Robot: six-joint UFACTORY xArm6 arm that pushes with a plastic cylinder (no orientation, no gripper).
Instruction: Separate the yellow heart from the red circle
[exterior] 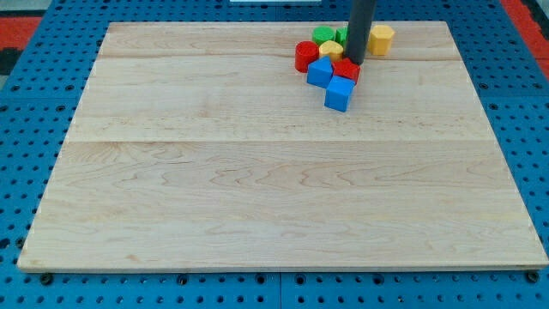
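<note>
A tight cluster of blocks sits near the view's top, right of centre. The red circle [305,56] is at the cluster's left edge. The small yellow heart [330,50] lies just to its right and seems to touch it. My tip [353,62] stands just right of the yellow heart, at the top edge of a red block [346,70]. The rod hides part of a green block [342,36] behind it.
Another green block [323,35] sits above the heart. A yellow hexagon-like block [381,39] lies right of the rod. Two blue blocks [320,72] [339,93] sit below the cluster. The wooden board [257,189] rests on a blue pegboard.
</note>
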